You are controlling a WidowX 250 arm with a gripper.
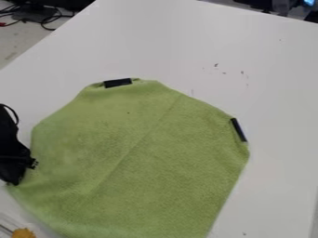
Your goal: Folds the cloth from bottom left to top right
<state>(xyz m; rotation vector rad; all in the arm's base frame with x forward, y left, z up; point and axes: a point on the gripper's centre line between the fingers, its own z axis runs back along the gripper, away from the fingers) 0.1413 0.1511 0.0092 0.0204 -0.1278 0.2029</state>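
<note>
Green cloth point(136, 153), one, spread on the white bench point(273, 93), a diagonal crease across it; black end effector point(14, 181), one, at the cloth's lower left corner; whether it is open, closed or gripping, cannot tell; foreseeable faults: a shallow pinch, letting the corner slip out mid-fold; a low carry, dragging and bunching the cloth rather than turning it over; a pull off the crease's line, landing the corner wide of the top right.
</note>
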